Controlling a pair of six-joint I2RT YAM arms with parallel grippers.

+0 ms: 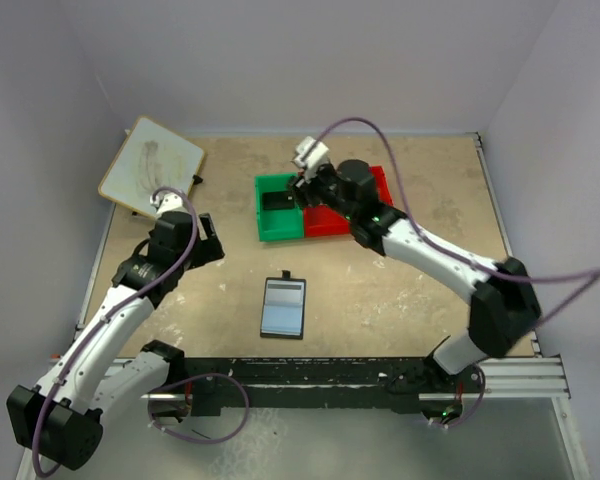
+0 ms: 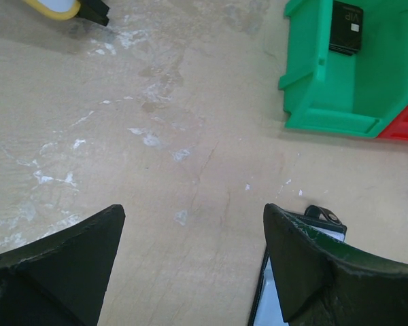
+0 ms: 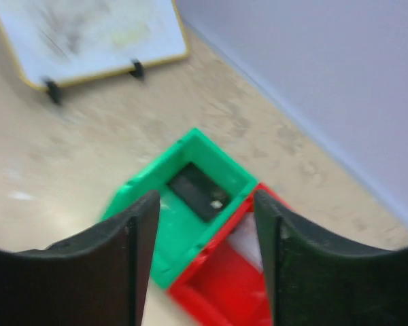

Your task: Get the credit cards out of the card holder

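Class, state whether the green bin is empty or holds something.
Not empty: a small stack of black cards lies flat on the floor of the green bin.

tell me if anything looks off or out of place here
Nothing spilled or broken. The smudged whiteboard sits askew at the far left corner of the table, which shows white scuffs. A small stack of black cards lies in the green bin; the card holder lies open.
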